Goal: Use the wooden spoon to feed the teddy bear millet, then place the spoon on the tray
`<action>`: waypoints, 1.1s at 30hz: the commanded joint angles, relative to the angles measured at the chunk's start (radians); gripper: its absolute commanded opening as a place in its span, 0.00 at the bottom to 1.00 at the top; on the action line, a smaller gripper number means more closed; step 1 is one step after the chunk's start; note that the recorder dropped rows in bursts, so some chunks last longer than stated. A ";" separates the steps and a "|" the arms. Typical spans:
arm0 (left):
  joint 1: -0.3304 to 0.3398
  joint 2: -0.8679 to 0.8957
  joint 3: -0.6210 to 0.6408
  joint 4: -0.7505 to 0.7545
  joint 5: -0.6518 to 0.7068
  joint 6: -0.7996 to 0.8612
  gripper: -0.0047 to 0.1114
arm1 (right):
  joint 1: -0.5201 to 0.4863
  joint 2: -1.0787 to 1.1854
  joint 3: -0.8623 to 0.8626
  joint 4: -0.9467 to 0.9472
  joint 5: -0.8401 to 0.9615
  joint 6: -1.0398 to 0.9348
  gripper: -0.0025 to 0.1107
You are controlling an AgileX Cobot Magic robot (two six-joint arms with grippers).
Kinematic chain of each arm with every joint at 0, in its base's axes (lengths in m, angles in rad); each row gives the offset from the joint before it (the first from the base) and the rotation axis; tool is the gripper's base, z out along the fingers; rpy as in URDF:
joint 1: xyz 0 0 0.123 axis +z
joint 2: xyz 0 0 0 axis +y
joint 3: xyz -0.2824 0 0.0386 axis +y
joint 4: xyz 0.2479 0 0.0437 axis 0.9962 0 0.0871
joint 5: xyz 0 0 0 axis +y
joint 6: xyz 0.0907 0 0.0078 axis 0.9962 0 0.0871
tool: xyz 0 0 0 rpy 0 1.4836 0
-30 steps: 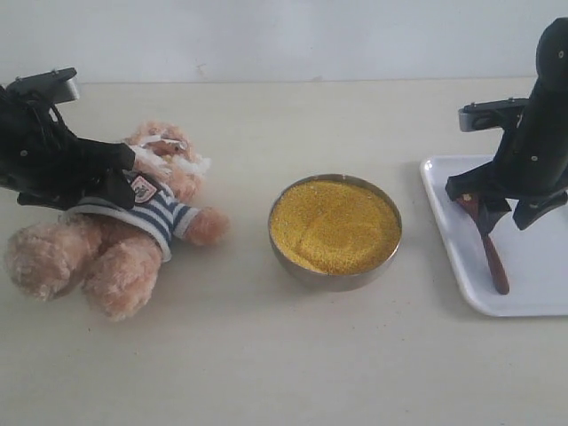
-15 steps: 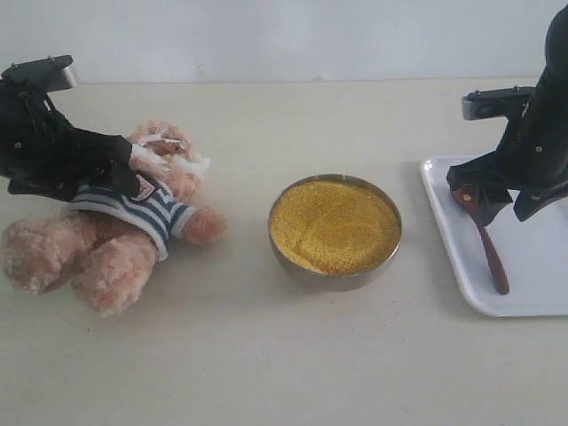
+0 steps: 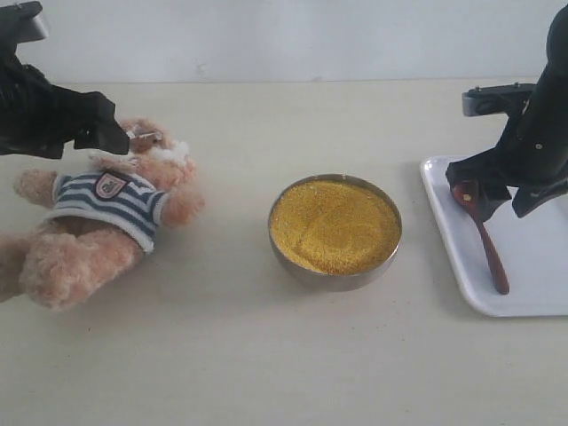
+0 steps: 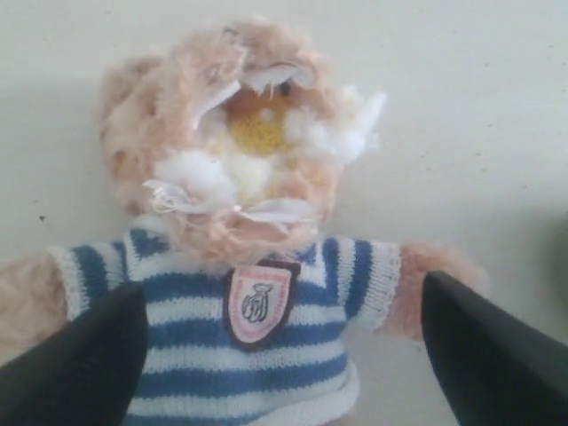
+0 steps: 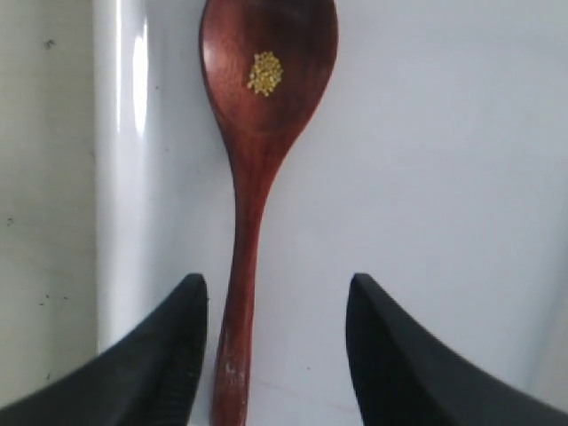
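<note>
The bear [image 3: 98, 213] lies on its back at the left, legs nearest. Millet [image 3: 335, 224] fills the bowl [image 3: 330, 279] at centre. At the right, the spoon [image 3: 486, 244] lies flat on the tray [image 3: 541, 284], a few grains in it. The right gripper [image 5: 275, 282] hangs over its handle, jaws apart, gripping nothing. The left gripper [image 3: 114, 135] hovers at the bear's head, jaws apart, empty.
</note>
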 commanded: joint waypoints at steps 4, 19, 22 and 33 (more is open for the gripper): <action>-0.005 -0.069 0.000 0.009 -0.020 0.005 0.62 | 0.000 -0.135 -0.002 0.023 -0.085 -0.009 0.23; -0.005 -0.225 0.000 0.022 -0.010 0.009 0.07 | 0.000 -0.496 0.000 0.413 -0.239 -0.332 0.02; -0.005 -0.296 0.014 0.034 -0.038 0.004 0.07 | 0.000 -0.563 0.000 0.413 -0.251 -0.332 0.02; -0.003 -0.708 0.306 0.032 -0.294 -0.025 0.07 | 0.000 -0.916 0.372 0.461 -0.595 -0.334 0.02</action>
